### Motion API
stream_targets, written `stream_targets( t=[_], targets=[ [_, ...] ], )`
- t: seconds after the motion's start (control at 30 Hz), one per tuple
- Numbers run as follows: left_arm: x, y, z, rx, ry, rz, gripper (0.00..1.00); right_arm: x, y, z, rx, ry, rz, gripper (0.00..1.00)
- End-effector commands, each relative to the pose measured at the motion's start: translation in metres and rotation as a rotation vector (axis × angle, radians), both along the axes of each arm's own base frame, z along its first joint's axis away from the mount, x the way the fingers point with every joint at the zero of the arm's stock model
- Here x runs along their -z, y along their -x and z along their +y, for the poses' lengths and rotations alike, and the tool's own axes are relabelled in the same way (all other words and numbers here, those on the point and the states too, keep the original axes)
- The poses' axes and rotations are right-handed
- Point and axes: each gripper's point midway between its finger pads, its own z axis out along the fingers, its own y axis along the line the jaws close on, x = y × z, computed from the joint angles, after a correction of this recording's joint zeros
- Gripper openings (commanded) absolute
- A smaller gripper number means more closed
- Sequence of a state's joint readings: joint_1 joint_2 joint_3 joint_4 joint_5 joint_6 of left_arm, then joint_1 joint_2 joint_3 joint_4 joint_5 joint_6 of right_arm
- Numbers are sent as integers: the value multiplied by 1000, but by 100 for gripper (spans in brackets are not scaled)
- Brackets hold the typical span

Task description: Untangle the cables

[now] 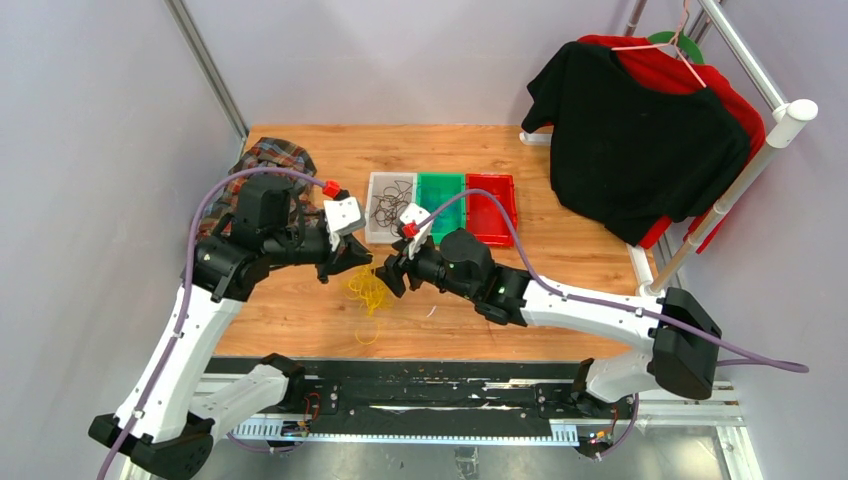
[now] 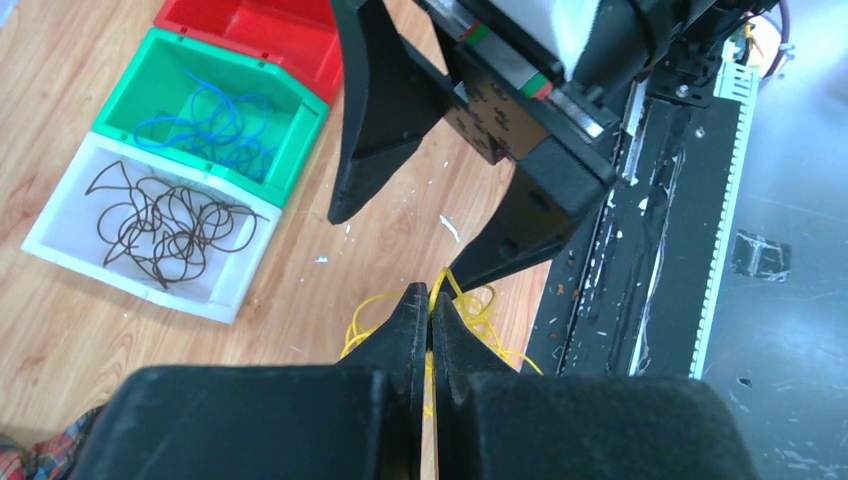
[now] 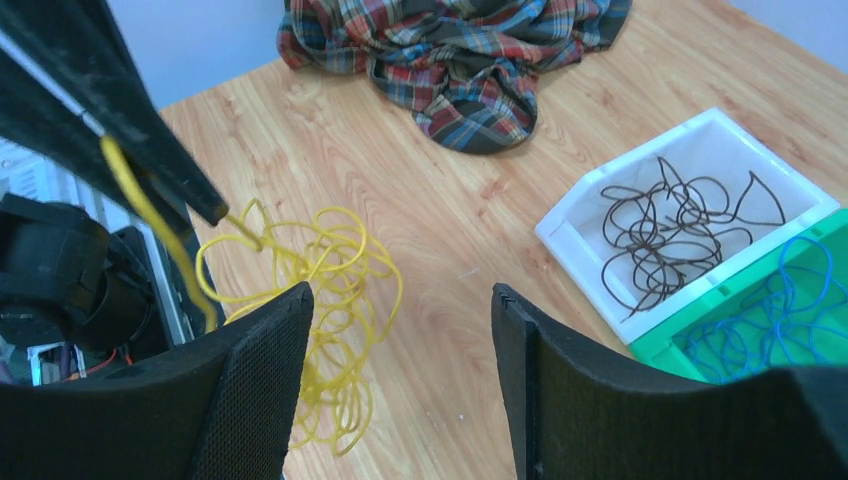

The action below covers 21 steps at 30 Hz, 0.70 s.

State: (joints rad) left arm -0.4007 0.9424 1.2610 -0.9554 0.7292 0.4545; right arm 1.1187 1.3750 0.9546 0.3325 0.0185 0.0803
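In the white bin, a loose heap of dark brown cables; in the green bin beside it, blue cables; next along, the red bin. Hanging in the air near the bins, a tangle of yellow cables. Pinched tight on one strand of that tangle, the left jaws. Wide apart just beside it, gripping nothing, the right jaws.

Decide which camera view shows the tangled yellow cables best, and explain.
The right wrist view: the yellow cables hang in a tangle of loops above the wooden table, close and sharp. The top external view shows only a small, distant clump. In the left wrist view the shut left gripper hides most of them.
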Motion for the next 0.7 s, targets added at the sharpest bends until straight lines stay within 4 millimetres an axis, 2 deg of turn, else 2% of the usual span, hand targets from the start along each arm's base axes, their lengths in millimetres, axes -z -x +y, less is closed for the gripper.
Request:
stream_targets(
  t=[0.0, 0.17, 0.4, 0.53, 0.67],
  targets=[
    [-20, 10, -4, 31, 54, -13, 1, -1, 0, 11, 4, -46, -46, 65],
    [-20, 12, 2, 46, 18, -73, 1, 9, 20, 20, -54, -137, -33, 67],
    [-18, 11, 2, 62, 9, -93, 1, -1, 44, 28, -127, -222, -15, 71],
    [-19, 12, 2, 66, 12, -93, 1, -6, 46, 31, -122, -256, -21, 72],
    [-19, 14, 2, 67, 14, -94, 1, -21, 44, 33, -116, -316, -36, 72]
  ],
)
